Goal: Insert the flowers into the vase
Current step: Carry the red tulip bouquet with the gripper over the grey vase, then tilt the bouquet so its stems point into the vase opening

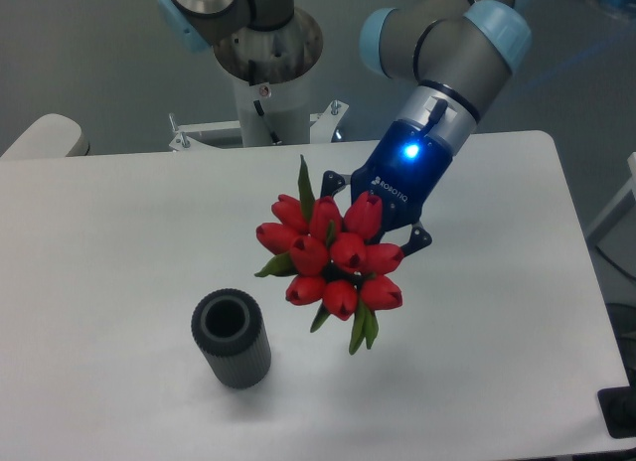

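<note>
Flowers [331, 256] are held clenched in the jaws of the gripper [383, 223], bunch lifted clear of the white table [119, 242], red heads turned toward the camera. Vase [232, 338] is stood upright on the table, down-left of the bunch, not touching it. Blue light is lit on the gripper body.

One bunch of flowers [331, 254]: about nine red tulip heads, few green leaves. One dark ribbed vase [232, 338]. One gripper [383, 211]. One white table [119, 242].
</note>
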`<state>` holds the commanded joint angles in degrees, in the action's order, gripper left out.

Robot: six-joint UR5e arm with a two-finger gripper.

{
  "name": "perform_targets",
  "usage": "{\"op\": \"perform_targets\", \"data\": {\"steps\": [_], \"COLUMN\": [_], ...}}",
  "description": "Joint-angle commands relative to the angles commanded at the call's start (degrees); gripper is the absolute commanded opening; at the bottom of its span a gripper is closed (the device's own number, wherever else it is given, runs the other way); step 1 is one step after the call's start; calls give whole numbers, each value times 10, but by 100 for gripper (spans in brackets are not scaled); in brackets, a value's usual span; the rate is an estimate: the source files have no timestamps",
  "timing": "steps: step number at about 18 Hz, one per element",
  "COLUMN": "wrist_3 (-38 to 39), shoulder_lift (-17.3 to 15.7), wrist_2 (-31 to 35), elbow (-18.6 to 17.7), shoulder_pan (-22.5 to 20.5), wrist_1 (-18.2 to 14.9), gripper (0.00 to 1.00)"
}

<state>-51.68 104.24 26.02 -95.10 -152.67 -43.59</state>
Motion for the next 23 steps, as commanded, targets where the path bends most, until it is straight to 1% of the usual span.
{"op": "perform_targets", "data": {"steps": [6,8,9,12,16,20,21,23], "wrist_3": [0,0,2,3,-3,-30,-30,-31], "shoulder_lift": [-1,2,2,2,11,11,10,11], "wrist_2": [-8,-9,-11,-12,-59,-69,-79,-122], "elbow": [-3,-1,-1,2,18,19,19,19], "shoulder_pan": [25,46,48,49,47,46,47,47], "wrist_1": [2,18,23,24,25,25,25,25], "gripper": [32,32,32,31,31,28,28,29]}}
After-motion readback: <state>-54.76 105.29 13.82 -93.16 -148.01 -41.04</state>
